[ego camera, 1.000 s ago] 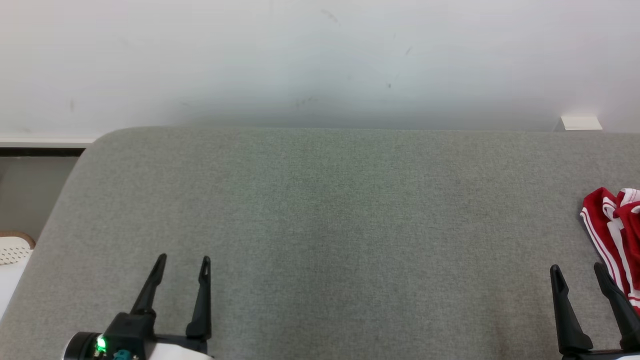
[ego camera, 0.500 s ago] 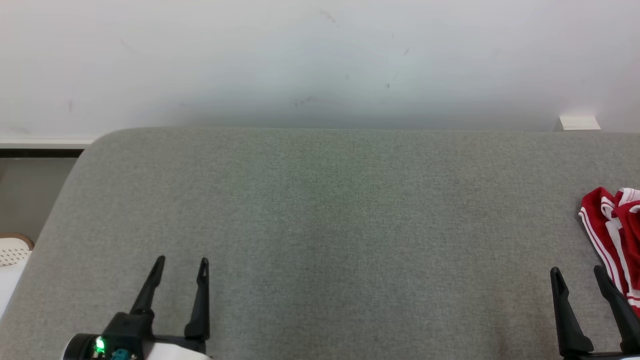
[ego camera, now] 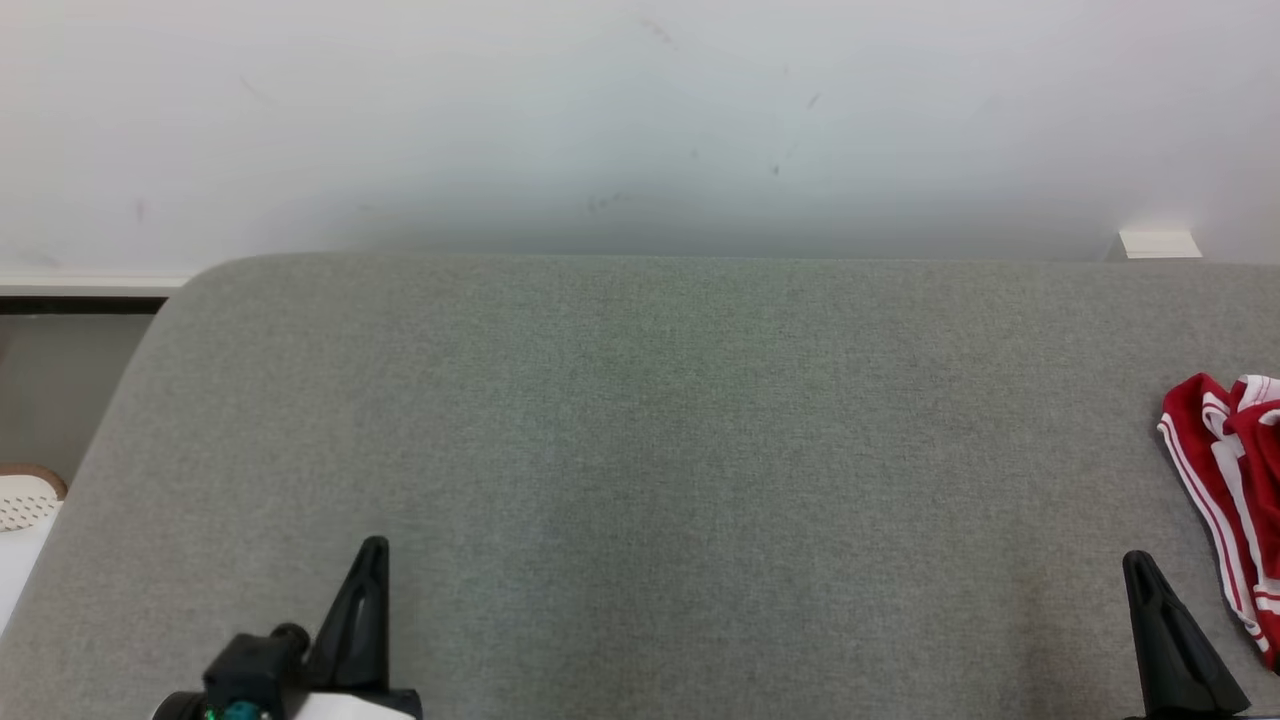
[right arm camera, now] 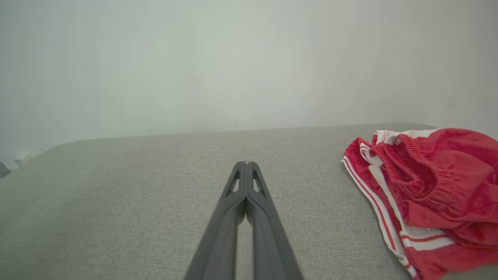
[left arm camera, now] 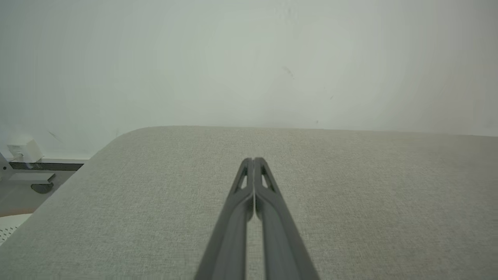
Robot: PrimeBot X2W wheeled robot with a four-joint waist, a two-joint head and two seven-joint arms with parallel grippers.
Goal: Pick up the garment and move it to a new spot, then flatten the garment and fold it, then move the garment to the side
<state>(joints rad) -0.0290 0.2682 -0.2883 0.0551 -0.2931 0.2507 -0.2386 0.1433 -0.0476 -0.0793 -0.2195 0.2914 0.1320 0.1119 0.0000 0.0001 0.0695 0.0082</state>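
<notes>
Both grippers were clenched with nothing in them: the left gripper [ego camera: 371,548] hung low over the near left part of the grey fabric-covered worktop [ego camera: 640,420], its two fingers pressed together tip to tip in the left wrist view, and the right gripper [ego camera: 1136,560] was shut in the same way over the near right part. The garment [ego camera: 1222,462], red with white stripes and what looked like an elastic waistband, lay crumpled on the worktop at the far right. It was just beside the right gripper but not touching it, and the edge of the head view cut it off. In the right wrist view it sat in a loose heap to the right of the closed fingers. The first risk appeared to be that the right gripper would reach the cloth with its jaws shut and merely shove the heap further right, perhaps towards an edge that could not be seen. A second seemed to be a poor grasp: pinching several bunched layers at once, or only the thick waistband fold, would likely leave the garment hanging twisted and hard to spread flat. A thin single layer might slide out during the carry. Fingertips driven too low could probably snag the worktop's woven cover. The left gripper was well apart from the garment, so it could give no quick help.
</notes>
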